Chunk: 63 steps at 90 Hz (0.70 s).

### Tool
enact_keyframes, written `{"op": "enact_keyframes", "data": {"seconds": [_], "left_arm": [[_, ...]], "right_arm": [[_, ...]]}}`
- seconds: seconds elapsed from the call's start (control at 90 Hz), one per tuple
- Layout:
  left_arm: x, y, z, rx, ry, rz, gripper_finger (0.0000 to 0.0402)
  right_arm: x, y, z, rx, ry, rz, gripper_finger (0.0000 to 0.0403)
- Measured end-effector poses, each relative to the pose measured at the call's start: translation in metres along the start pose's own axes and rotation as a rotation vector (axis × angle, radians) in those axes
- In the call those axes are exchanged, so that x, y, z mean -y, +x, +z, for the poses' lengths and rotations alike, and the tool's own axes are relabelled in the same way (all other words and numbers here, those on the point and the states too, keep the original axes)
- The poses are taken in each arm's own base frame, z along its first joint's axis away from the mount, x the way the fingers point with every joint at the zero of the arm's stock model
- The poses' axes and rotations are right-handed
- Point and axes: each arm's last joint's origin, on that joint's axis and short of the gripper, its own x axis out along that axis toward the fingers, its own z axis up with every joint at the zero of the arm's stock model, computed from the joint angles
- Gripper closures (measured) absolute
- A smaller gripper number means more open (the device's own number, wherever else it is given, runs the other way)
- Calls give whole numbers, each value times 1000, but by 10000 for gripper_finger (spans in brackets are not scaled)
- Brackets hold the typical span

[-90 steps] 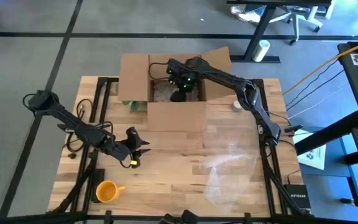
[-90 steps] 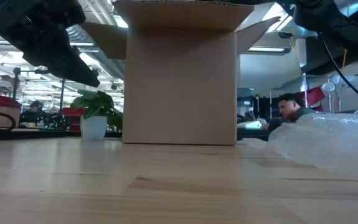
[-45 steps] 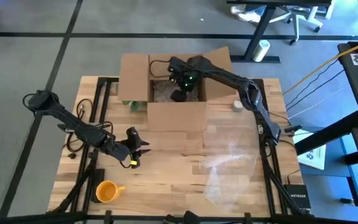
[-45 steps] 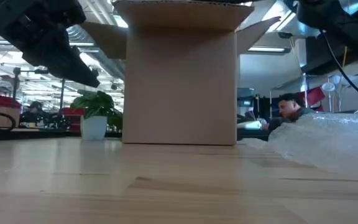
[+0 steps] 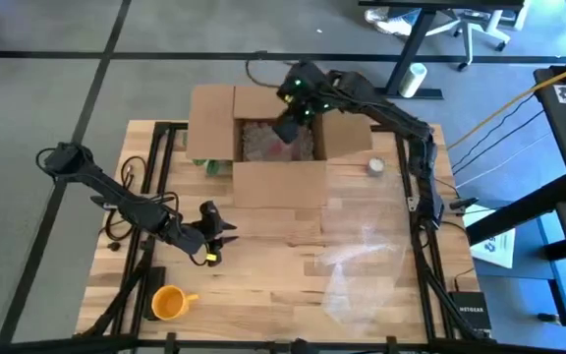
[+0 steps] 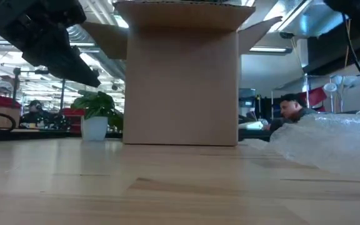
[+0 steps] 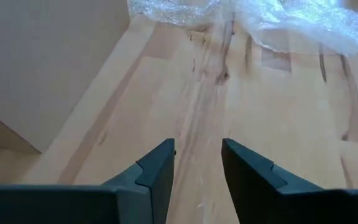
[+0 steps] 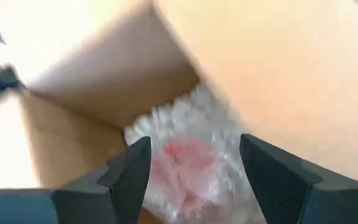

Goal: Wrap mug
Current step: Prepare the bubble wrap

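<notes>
An orange mug (image 5: pixel 168 303) stands bare near the table's front left corner. An open cardboard box (image 5: pixel 278 182) sits at the far middle; inside it lies a bubble-wrapped pinkish bundle (image 8: pixel 185 162), also seen from above (image 5: pixel 275 147). My right gripper (image 5: pixel 285 130) hangs open above the box's opening, its fingers (image 8: pixel 135 168) apart over the bundle without touching it. My left gripper (image 5: pixel 211 246) waits open over bare wood left of centre, nothing between its fingers (image 7: pixel 157 168). A loose sheet of bubble wrap (image 5: pixel 362 261) lies on the table's right half.
A small potted plant (image 5: pixel 209 165) stands at the box's left near corner, and a small round object (image 5: pixel 375 166) at its right. The box's flaps stand open. Bare wood lies between the mug and the bubble wrap. A person (image 6: pixel 289 109) sits beyond the table.
My right gripper has risen out of the box and drawn back toward the table's far edge. The wrapped bundle stays inside the box, now uncovered in the high view.
</notes>
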Motion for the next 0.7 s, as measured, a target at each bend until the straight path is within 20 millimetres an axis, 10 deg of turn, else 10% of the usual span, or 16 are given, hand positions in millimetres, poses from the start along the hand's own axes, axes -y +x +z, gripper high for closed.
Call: {"op": "enact_keyframes", "data": {"seconds": [0.267, 0.7], "left_arm": [[1, -2, 1, -1, -2, -33, 284], [-1, -12, 8, 40, 35, -60, 284]], "right_arm": [[-43, -24, -3, 56, -83, 141, 172], [-141, -34, -74, -308, -276, 181, 172]]}}
